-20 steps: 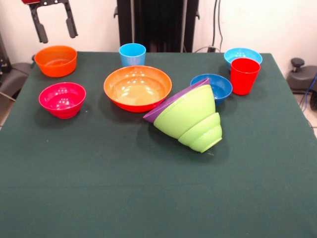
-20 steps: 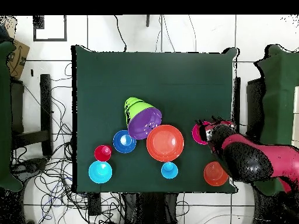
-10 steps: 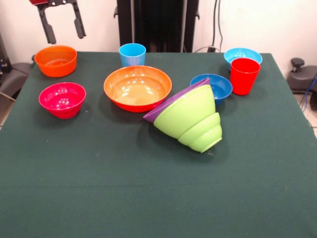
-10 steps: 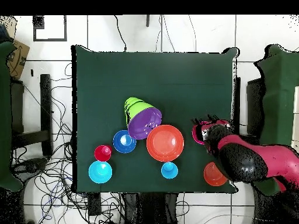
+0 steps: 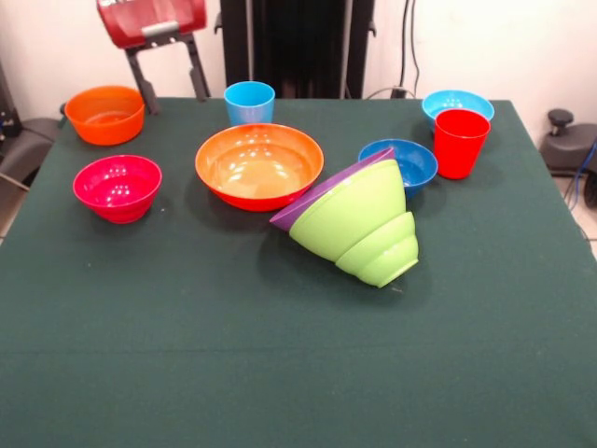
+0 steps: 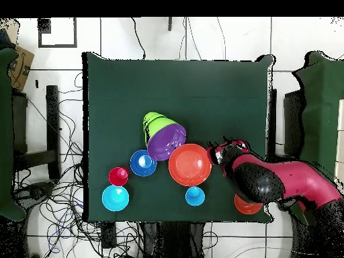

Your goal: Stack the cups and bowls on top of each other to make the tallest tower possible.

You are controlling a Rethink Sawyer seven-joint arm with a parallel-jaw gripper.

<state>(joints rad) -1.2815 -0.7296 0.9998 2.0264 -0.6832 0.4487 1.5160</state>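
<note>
My gripper [image 5: 173, 84] is open and empty, hanging high above the table between the magenta-red bowl and the large orange bowl. The magenta-red bowl [image 5: 117, 187] and the large orange bowl [image 5: 259, 165] stand upright. A nested pile lies tipped on its side: the purple bowl [image 5: 328, 189], the large lime green bowl [image 5: 359, 210] and the smaller lime green bowl [image 5: 387, 252], with the purple rim against the large orange bowl. The dark blue bowl [image 5: 399, 163], the red cup [image 5: 460, 142] and the light blue bowl [image 5: 457, 101] stand at the right.
In the overhead view the arm [image 6: 269, 181] reaches in from the right, covering the magenta-red bowl and part of the small orange bowl [image 6: 243, 205]. The green cloth table [image 5: 280, 373] is bare across its near half. Cables lie around the table.
The gripper has moved from above the magenta-red bowl toward the middle, and sits lower. The bowls and cups have not moved.
</note>
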